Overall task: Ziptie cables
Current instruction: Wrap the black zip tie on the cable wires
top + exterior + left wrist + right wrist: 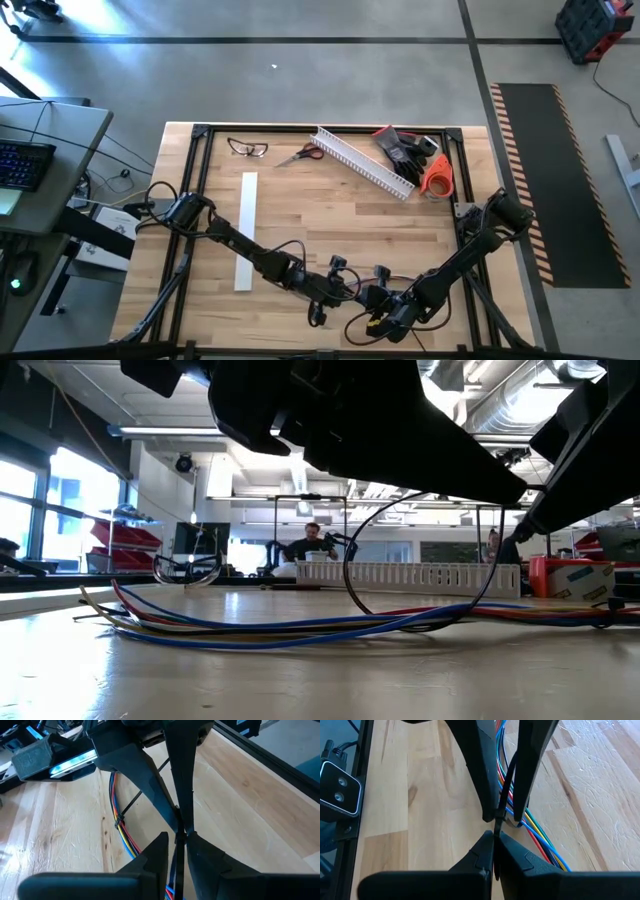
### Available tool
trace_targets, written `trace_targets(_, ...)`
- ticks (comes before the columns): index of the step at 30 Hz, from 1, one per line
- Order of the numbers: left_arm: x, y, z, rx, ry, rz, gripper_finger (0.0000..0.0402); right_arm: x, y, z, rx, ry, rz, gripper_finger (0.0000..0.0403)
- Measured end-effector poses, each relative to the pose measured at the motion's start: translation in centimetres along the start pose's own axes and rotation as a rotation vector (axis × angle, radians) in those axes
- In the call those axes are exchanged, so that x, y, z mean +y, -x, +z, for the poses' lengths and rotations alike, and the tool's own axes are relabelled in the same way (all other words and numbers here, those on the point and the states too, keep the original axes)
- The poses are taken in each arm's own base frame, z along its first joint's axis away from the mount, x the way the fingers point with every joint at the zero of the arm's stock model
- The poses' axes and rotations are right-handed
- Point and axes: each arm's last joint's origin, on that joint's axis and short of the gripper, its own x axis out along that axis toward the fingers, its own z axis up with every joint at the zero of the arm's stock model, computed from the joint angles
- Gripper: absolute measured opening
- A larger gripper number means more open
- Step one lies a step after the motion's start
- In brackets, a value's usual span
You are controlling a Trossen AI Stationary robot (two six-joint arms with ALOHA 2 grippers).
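Left fingers [181, 836]: pinched onto a ziptie [131, 802]
Right fingers [494, 834]: clenched on the same strip
Cables [300, 628]: red, blue, yellow, bundled, lying on the worktop [300, 215] near its front edge

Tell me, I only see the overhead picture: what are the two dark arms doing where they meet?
Observer: The right arm's fingers are shut on a thin, stiff dark ziptie strip.
Operator: What is it for?
Observer: A bundle of thin blue, red and yellow cables runs just beyond it, lying flat on the wooden table.
Operator: Tied already?
Observer: One other dark strip seems to wrap the bundle further along.
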Motion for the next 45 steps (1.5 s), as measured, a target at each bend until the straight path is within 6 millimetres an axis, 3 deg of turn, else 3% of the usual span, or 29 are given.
trace_targets(13,0.0,0.0,0.0,0.005,-0.003,0.010,0.0004,0.0,0.0,0.0,0.001,0.003,-0.003,0.0000)
trace_targets(17,0.0,0.0,0.0,0.005,-0.004,0.010,0.0003,0.1,0.0,0.0,0.001,0.074,0.006,0.0010)
trace_targets(20,0.0,0.0,0.0,0.005,-0.002,0.011,0.0002,0.1,0.1,-0.1,0.010,0.113,0.021,0.0045)
trace_targets(26,0.1,0.0,0.0,0.004,0.001,0.023,0.0000,0.0,0.8,0.3,0.052,0.187,0.048,0.0150)
trace_targets(29,0.1,0.0,0.0,0.005,0.000,0.022,0.0000,0.4,1.6,0.9,0.071,0.211,0.018,0.0174)
trace_targets(38,0.1,0.0,0.0,0.005,0.001,0.018,0.0000,1.3,2.9,1.4,-0.012,0.331,-0.091,0.0136)
trace_targets(45,0.1,0.0,0.0,0.005,0.001,0.017,0.0000,1.3,0.8,0.0,0.041,0.352,-0.121,0.0113)
